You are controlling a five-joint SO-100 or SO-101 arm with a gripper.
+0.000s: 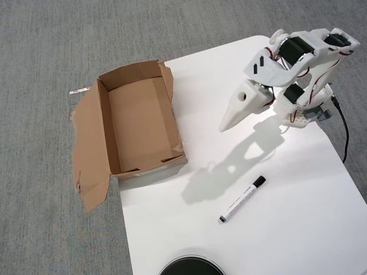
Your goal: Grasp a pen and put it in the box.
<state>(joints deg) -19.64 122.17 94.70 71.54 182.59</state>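
The pen (pixel 242 199), white with a black cap, lies flat on the white table at the lower middle, its cap pointing up and right. The brown cardboard box (pixel 140 123) stands open and empty at the left, partly off the table's left edge, with a torn flap jutting out over the carpet. My white gripper (pixel 225 126) hangs in the air at the upper right, pointing down and left. Its fingers look pressed together with nothing between them. It sits well above the pen in the picture and to the right of the box.
The white table (pixel 298 229) fills the right half over grey carpet. A black round object (pixel 191 267) pokes in at the bottom edge. A black cable (pixel 344 134) runs down the right side by the arm's base. A small white strip (pixel 79 90) lies on the carpet.
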